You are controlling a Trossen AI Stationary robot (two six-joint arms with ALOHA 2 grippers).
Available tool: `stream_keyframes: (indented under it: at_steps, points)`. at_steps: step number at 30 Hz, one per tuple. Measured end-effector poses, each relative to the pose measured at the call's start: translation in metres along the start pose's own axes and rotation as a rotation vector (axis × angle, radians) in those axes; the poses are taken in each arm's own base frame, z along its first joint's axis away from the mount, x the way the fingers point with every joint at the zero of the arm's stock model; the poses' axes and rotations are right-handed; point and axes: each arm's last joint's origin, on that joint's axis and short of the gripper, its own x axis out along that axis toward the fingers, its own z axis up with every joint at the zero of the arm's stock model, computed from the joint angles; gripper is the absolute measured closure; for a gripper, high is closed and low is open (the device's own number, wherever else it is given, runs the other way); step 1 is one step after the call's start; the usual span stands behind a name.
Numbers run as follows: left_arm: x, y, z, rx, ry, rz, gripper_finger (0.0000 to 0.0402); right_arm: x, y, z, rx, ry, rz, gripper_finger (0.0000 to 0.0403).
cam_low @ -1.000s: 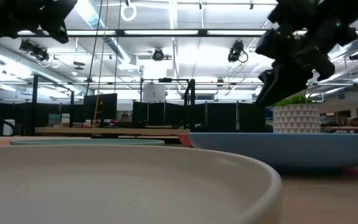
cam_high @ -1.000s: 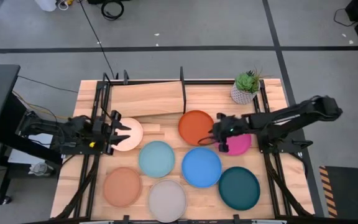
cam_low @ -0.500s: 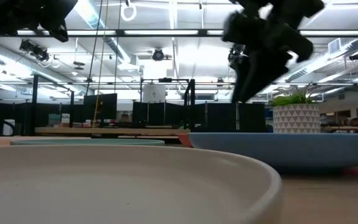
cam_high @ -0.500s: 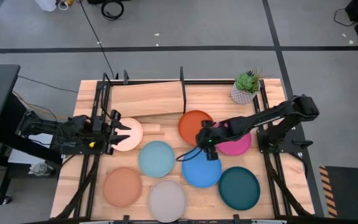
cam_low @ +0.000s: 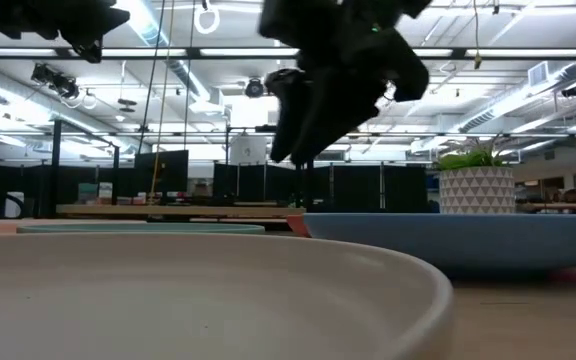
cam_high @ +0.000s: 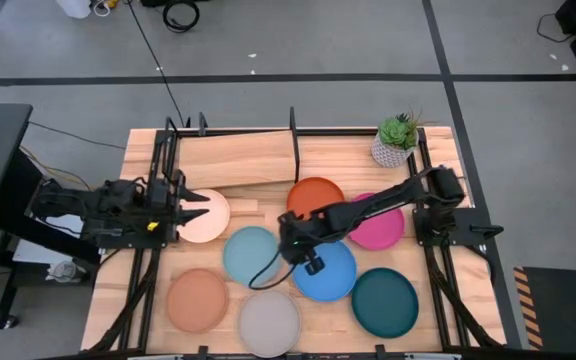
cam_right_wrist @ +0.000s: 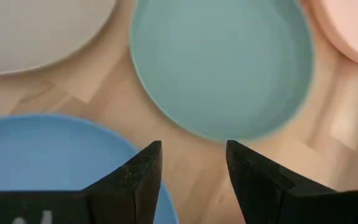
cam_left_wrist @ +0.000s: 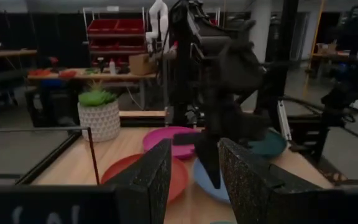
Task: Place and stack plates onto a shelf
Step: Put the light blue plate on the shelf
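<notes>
Beneath right hand, light blue plate.

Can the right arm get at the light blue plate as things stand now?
Probably yes. The right gripper hangs with open fingers just above the gap between the light blue plate and the bright blue plate, with nothing between.

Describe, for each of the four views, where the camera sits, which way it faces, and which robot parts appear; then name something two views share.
High view: above the table, looking straight down; both arms, right gripper between light blue plate and bright blue plate.
Low view: at tabletop height, looking level across; right arm overhead.
Left wrist view: faces across the table; own fingers.
Right wrist view: looks down; own fingers.
Shared: the potted plant shows in high, low and left wrist views.
</notes>
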Motion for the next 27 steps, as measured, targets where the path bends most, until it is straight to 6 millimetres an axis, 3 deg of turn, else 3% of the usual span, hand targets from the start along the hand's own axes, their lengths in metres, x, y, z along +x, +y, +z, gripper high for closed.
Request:
stream_keyframes:
  at_steps: [8,16,23,27]
  points:
    - [-0.004,0.001,0.012,-0.046,-0.01,-0.001,0.026,0.034,-0.004,0.022,-0.105,0.119,0.08,0.0218]
    - [-0.007,0.001,0.026,-0.076,-0.064,-0.003,0.026,0.057,0.0,0.035,-0.249,0.2,0.135,0.0218]
    - [-0.008,0.001,0.025,-0.1,-0.044,-0.003,0.026,0.074,0.0,0.031,-0.376,0.25,0.117,0.022]
    - [-0.007,0.001,0.022,-0.098,-0.018,-0.001,0.026,0.076,0.0,0.03,-0.414,0.269,0.093,0.0245]
